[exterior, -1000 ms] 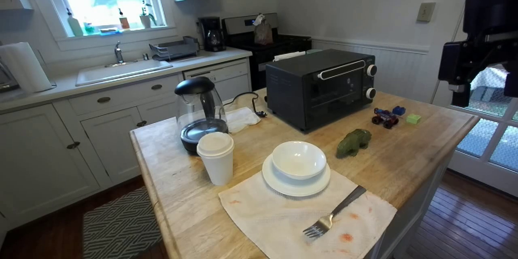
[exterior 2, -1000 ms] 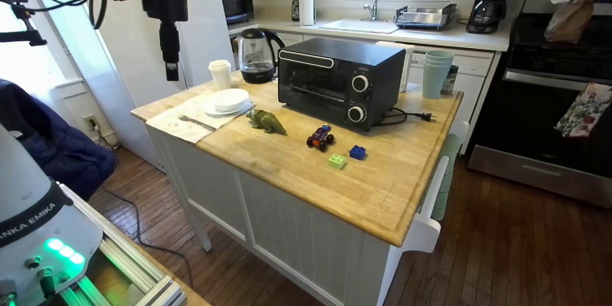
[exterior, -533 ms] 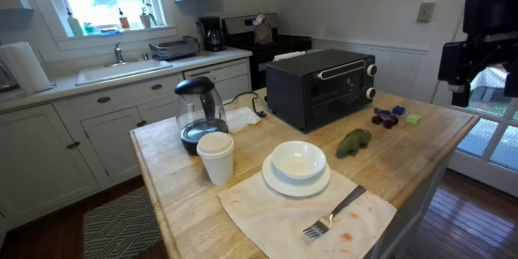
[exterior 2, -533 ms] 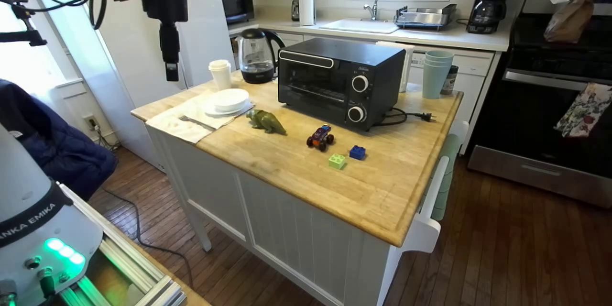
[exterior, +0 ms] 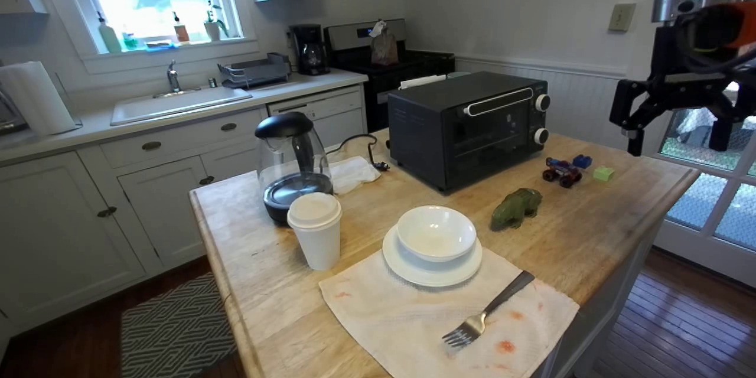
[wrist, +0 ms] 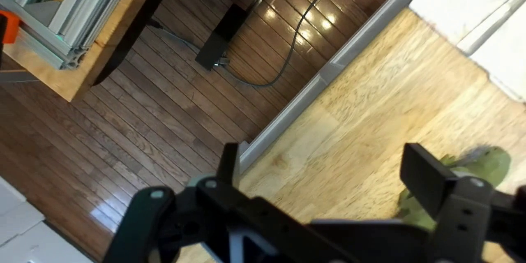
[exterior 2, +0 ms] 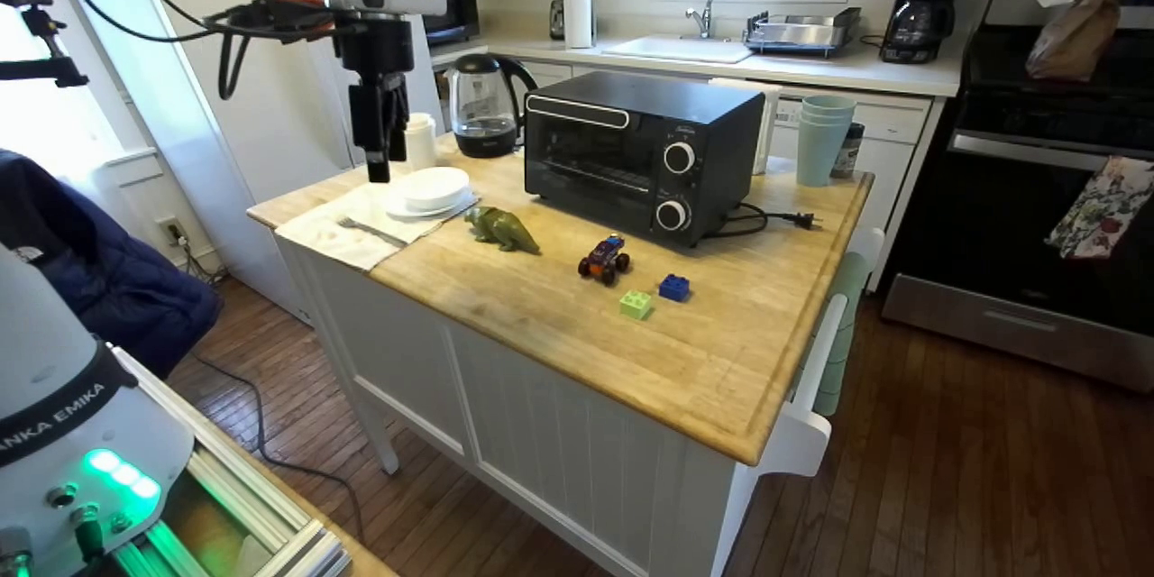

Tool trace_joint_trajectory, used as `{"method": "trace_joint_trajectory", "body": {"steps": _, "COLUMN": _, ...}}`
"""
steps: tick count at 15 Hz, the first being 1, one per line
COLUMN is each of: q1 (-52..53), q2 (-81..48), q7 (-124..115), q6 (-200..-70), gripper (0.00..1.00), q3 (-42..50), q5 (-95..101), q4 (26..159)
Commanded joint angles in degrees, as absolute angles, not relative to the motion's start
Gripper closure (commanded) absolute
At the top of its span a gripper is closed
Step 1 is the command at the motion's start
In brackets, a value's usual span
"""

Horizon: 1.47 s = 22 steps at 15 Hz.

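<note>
Wooden tabletop (exterior 2: 505,302), some room between robot-side edge (exterior 2: 559,367) and green toy animal (exterior 2: 501,229); empty fingers (wrist: 425,176) wide apart above.

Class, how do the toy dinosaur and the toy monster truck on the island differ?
Colour: the toy dinosaur is olive green; the toy monster truck mixes blue and dark red.
Support: the toy dinosaur has legs, the toy monster truck big wheels.
Size: the toy dinosaur looks longer than the toy monster truck.
Both rest on the wooden countertop.
</note>
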<state>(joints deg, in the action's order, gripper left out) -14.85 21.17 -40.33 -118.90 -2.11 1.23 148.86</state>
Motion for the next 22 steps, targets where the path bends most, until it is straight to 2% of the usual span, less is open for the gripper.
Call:
{"method": "trace_joint_trajectory", "body": {"steps": 1, "q1": -16.5, "q2": 13.7, "q7": -45.0, "q6": -123.4, "gripper": 0.00, "q3": 0.4, "q5": 4.1, "q4": 145.6}}
{"method": "trace_joint_trajectory", "body": {"steps": 11, "q1": -16.6, "q2": 1.7, "q7": -40.5, "q6": -140.9, "gripper": 0.00, "q3": 10.3, "q5": 1.6, "q4": 140.6}}
{"method": "trace_joint_trajectory", "body": {"steps": 15, "q1": -16.3, "q2": -2.8, "q7": -34.5, "q6": -141.2, "gripper": 0.00, "q3": 13.2, "q5": -4.6, "q4": 137.9}}
{"method": "trace_joint_trajectory", "body": {"steps": 16, "q1": -15.8, "q2": 0.0, "q7": -37.2, "q6": -140.8, "gripper": 0.00, "q3": 13.1, "q5": -1.5, "q4": 140.3}}
{"method": "trace_joint_trajectory", "body": {"steps": 22, "q1": -15.6, "q2": -2.2, "q7": -35.6, "q6": -140.8, "gripper": 0.00, "q3": 13.9, "q5": -3.2, "q4": 138.6}}
